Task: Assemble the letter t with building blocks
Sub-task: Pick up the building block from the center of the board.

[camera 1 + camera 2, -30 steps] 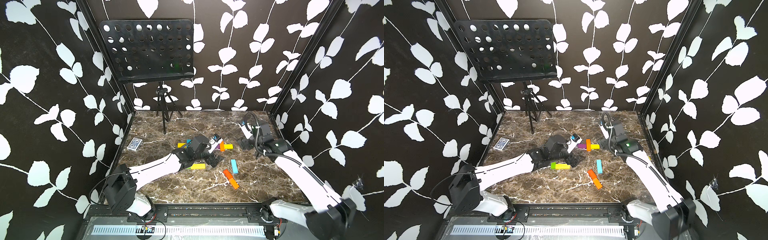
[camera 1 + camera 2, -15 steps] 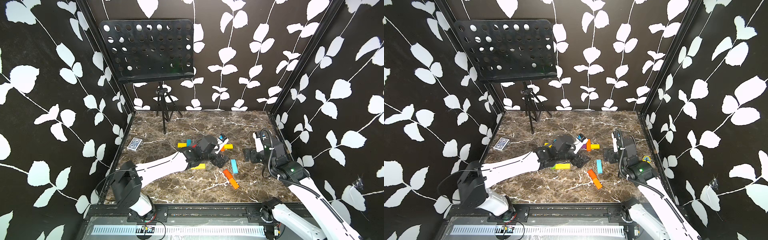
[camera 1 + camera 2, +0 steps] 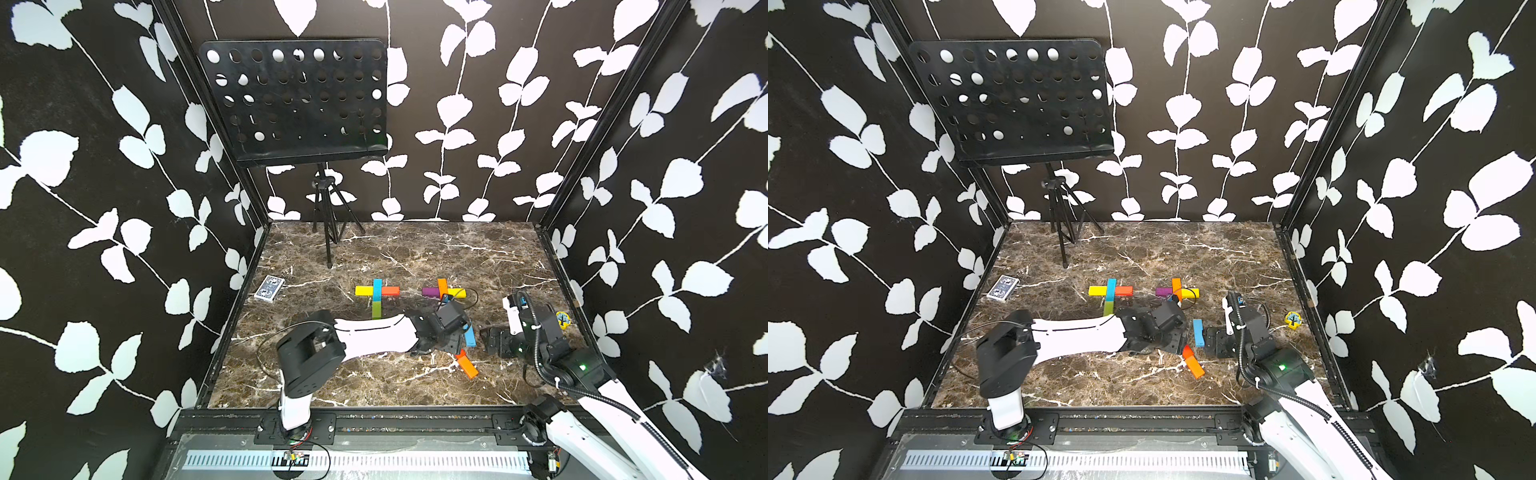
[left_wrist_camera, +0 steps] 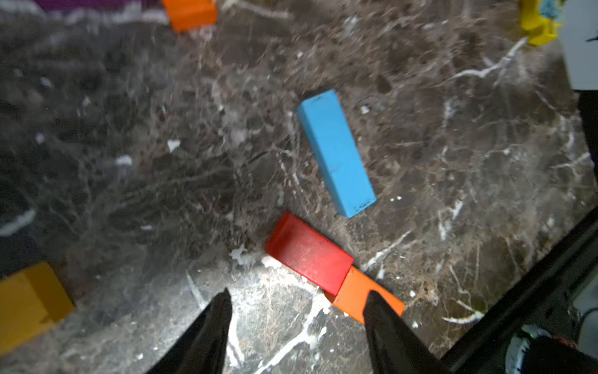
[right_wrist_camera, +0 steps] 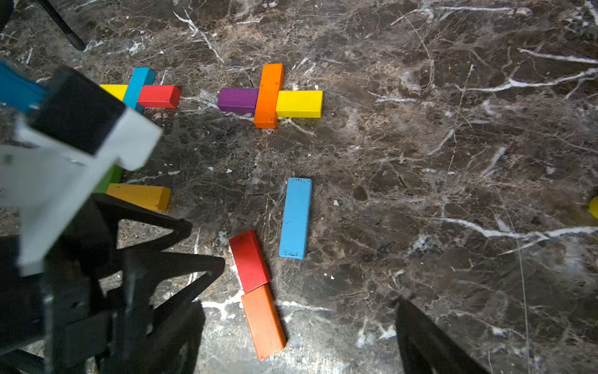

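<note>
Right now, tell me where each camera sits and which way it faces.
Both top views: high at the front, looking down and back over the table; left arm and right arm show.
Left wrist: on the left arm, looking down past the open left gripper at the cyan block.
Right wrist: on the right arm, looking across at the orange-barred cross; its fingertip and the left gripper show.
Shared: all show the cyan block.

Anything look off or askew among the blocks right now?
The purple-orange-yellow cross looks unfinished: its orange upright ends just below the crossbar, no stem. Loose red block and orange block lie slanted, end to end, beside a loose cyan block.
</note>
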Robot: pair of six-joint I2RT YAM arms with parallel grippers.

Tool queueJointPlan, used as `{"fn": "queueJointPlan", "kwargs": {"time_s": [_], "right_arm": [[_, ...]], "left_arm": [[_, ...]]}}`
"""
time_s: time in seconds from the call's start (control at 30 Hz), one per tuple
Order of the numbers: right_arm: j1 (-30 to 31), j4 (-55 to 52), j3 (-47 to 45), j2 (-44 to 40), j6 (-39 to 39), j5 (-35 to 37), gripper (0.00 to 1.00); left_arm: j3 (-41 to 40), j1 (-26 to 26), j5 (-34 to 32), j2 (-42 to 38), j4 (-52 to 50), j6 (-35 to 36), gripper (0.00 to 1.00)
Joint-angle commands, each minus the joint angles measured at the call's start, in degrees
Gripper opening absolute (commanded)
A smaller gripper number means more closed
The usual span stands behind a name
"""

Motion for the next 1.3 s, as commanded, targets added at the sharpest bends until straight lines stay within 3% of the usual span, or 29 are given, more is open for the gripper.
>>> {"fn": "queueJointPlan", "kwargs": {"time_s": [0.0,0.23,0.53,0.87,1.03,1.27], "right_arm": [[3.2,-0.1,-2.5,1.0,5.3,2.1,0.87],[12.4,-0.1,-7.2,-5.9,10.1,7.2,0.99],[27.4,-1.0,-9.6,-7.6,15.2,18.6,0.99],[39.3,-2.4,-9.0,-7.4,17.5,27.1,0.99],[43.8,-2.8,-9.6,-8.5,19.2,30.2,0.99],[44.7,-3.3,-10.4,-11.1,19.4,30.0,0.99]], "left_arm": [[3.7,-0.5,-1.7,0.3,-4.0,-8.4,0.63],[8.8,-0.5,-1.4,3.8,-8.7,-13.8,0.57],[11.1,-0.5,1.8,7.4,-11.2,-20.1,0.51],[12.0,-1.0,2.3,9.2,-12.3,-23.1,0.51],[13.3,-1.3,2.4,10.0,-12.2,-23.3,0.53],[16.6,-1.3,2.6,13.6,-13.2,-23.0,0.54]]}}
